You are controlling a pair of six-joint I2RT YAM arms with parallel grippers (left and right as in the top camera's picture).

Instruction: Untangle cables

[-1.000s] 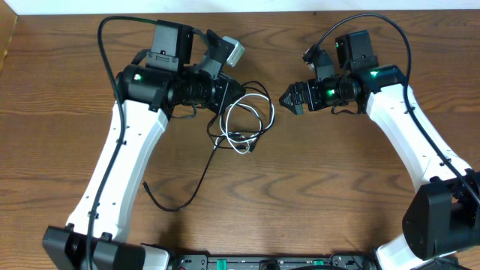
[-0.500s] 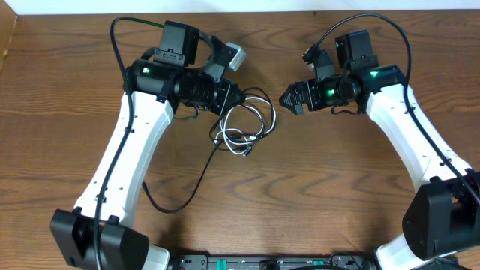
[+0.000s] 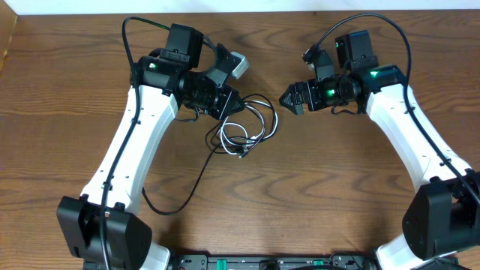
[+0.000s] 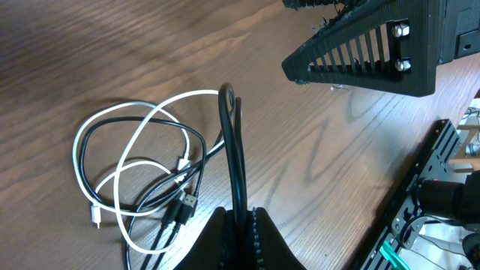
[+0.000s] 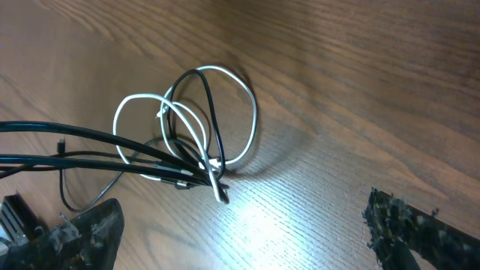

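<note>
Pinching a doubled strand of the black cable [image 4: 238,150], the left jaws are shut tight, and the strand rises from between them to a sharp bend just above. The rest of that cable runs off to one side of the jaws into the tangle, where it lies in loose loops on the bench [image 3: 337,195], crossed over and under the white cable [image 5: 253,112]. From overhead the tangle [image 3: 247,127] sits just beside the left jaws, on the side nearer the bench's front edge, and roughly midway between the two arms. A long black tail [image 3: 184,191] leads away from it toward the front of the bench and curls at its end. A small black plug [image 4: 187,202] and a white plug [image 4: 95,217] lie among the loops, close to the left jaws.

The right jaws stand wide open and hold nothing. They point toward the tangle from the opposite side and are apart from it, with bare wood between. In the right wrist view the loops lie ahead of the two spread fingertips, nearer the left one, and touch neither.
</note>
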